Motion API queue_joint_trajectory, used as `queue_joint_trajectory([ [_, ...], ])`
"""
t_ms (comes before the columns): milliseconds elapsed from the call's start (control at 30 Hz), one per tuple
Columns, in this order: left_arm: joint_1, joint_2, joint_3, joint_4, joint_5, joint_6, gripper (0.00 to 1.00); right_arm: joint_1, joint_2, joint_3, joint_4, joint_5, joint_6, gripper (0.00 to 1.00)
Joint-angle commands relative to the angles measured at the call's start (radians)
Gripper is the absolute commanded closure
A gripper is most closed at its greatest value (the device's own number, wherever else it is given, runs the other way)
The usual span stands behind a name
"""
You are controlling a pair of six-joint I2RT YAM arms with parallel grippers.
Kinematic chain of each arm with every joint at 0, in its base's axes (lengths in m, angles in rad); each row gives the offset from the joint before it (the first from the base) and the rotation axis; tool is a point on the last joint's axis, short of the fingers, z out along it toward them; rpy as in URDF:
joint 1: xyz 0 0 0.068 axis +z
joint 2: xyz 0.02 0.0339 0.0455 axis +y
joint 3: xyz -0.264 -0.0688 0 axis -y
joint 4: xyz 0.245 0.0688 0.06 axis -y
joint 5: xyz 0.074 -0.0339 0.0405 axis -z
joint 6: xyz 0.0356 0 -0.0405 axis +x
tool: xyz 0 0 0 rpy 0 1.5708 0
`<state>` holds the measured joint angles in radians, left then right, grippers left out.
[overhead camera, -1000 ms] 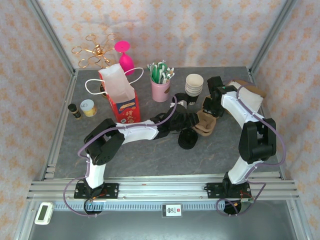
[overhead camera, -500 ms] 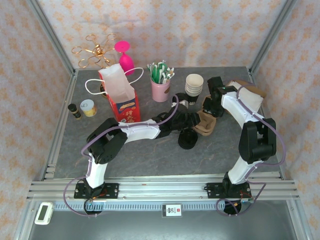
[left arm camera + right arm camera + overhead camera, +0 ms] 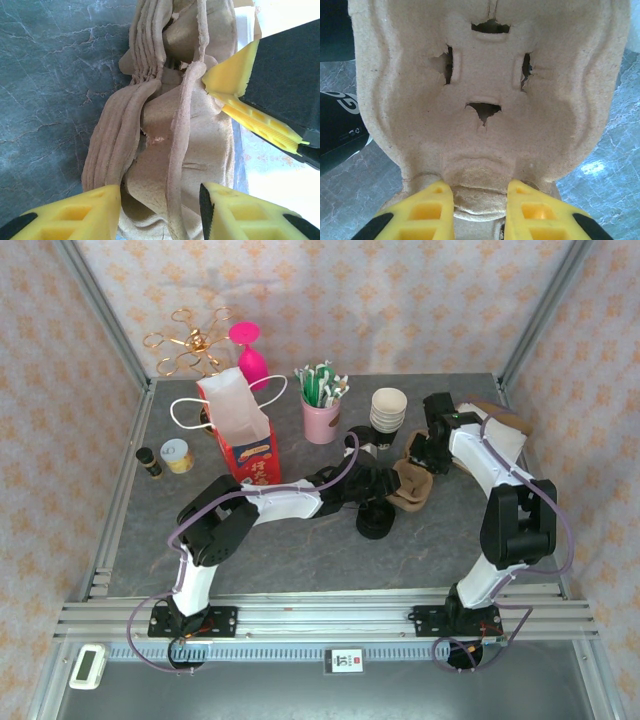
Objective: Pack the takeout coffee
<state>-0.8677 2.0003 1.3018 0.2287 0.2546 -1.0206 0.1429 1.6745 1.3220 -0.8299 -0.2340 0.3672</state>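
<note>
A short stack of round black cup lids lies on the table just in front of a stack of brown pulp cup carriers (image 3: 410, 488). My left gripper (image 3: 388, 480) reaches in from the left. In the left wrist view it (image 3: 160, 192) is open, its jaws astride an upright ridge of the carriers (image 3: 150, 125). My right gripper (image 3: 418, 458) comes from the far right. It (image 3: 480, 187) is shut on a lobe of the top carrier (image 3: 485, 75), which is tilted up with its hollow inside facing the camera.
Behind the arms stand a stack of lidless cream-rimmed cups (image 3: 389, 408), a pink cup of stirrers (image 3: 322, 418) and an open paper bag (image 3: 240, 425). A tin (image 3: 178, 455) and a small bottle (image 3: 149, 461) sit far left. A dark printed surface (image 3: 340, 132) lies beside the carrier.
My left gripper has barely moved over the carrier stack. My right gripper has stayed almost still while holding the carrier.
</note>
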Motion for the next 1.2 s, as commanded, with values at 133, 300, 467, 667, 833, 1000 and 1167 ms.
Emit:
queue_joint_trajectory([
  [133,0.009,-0.084,0.021,-0.005,-0.030,0.050,0.50,-0.005,-0.027,0.046,-0.045,0.092,-0.033,0.78],
  [300,0.009,-0.146,0.012,-0.023,-0.052,0.077,0.49,-0.005,-0.034,0.075,-0.070,0.105,-0.050,0.78],
  [467,0.009,-0.206,0.001,-0.061,-0.068,0.115,0.49,-0.005,-0.038,0.095,-0.095,0.122,-0.072,0.78],
  [667,0.009,-0.315,-0.040,-0.123,-0.112,0.168,0.48,-0.005,-0.023,0.111,-0.128,0.137,-0.098,0.77],
  [833,0.009,-0.369,-0.068,-0.153,-0.144,0.189,0.48,0.020,-0.005,0.124,-0.164,0.183,-0.096,0.78],
  [1000,0.009,-0.375,-0.067,-0.161,-0.141,0.198,0.48,0.047,0.022,0.136,-0.184,0.171,-0.112,0.77],
  [1167,0.010,-0.372,-0.067,-0.170,-0.141,0.204,0.48,0.057,0.056,0.131,-0.180,0.170,-0.116,0.77],
])
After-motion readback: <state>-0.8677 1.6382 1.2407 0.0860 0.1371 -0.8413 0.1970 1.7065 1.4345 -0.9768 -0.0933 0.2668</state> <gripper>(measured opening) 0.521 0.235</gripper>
